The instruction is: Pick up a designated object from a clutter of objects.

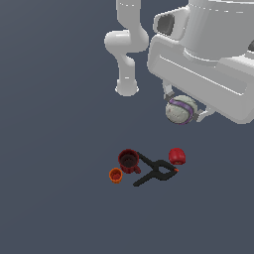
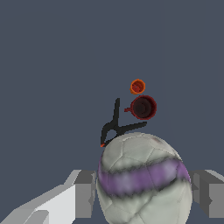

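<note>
So right up close in the wrist view you've got the ball [image 2: 144,179], grey-white with a purple band around it, filling most of the lower frame and wedged between the two grey fingers [image 2: 85,192], one pressed against each side. The gripper [image 1: 182,110] is closed down to the ball's width and has it gripped, held up in the air well clear of the floor. In the exterior view it hangs just under the big white hand of the arm [image 1: 203,59].

Further down, the rest of the clutter sits on the surface [image 1: 59,198], which is just a flat, plain dark blue-grey plane with no visible edges, walls or seams in either view. It fills the whole background.

On it: a black spring clamp [image 1: 155,171] with orange tips lying flat, a dark red mug [image 1: 129,160] touching or just beside one clamp handle, a tiny orange cup [image 1: 115,175] just beside the mug, and a glossy red apple-like thing [image 1: 177,156] near the clamp's tip end. The apple isn't visible from the wrist, since the ball blocks it.
</note>
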Action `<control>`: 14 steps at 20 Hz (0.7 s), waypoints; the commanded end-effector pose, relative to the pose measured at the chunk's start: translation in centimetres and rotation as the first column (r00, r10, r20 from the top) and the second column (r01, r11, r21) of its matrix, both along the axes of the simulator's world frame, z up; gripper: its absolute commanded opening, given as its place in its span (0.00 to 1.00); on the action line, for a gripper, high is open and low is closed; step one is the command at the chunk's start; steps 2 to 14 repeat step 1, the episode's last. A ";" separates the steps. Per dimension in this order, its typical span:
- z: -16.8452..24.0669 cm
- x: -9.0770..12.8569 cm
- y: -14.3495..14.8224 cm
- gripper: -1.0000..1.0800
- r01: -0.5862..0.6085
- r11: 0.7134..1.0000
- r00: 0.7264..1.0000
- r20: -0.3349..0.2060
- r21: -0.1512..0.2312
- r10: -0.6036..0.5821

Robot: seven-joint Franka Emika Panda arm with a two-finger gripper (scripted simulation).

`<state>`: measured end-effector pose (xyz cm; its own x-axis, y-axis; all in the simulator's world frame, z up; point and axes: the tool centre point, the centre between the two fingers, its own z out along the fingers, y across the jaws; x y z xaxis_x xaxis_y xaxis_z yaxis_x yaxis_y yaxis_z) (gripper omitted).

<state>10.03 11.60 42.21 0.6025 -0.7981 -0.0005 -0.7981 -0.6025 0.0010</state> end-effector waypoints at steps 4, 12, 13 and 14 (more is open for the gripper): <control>0.2 0.1 0.0 0.00 0.000 1.000 1.000 0.001 0.000 0.000; 0.2 0.1 0.0 0.00 0.000 1.000 1.000 0.001 0.000 0.000; 0.2 0.1 0.0 0.00 0.000 1.000 1.000 0.001 0.000 0.000; 0.2 0.1 0.0 0.00 0.000 1.000 1.000 0.001 0.000 0.000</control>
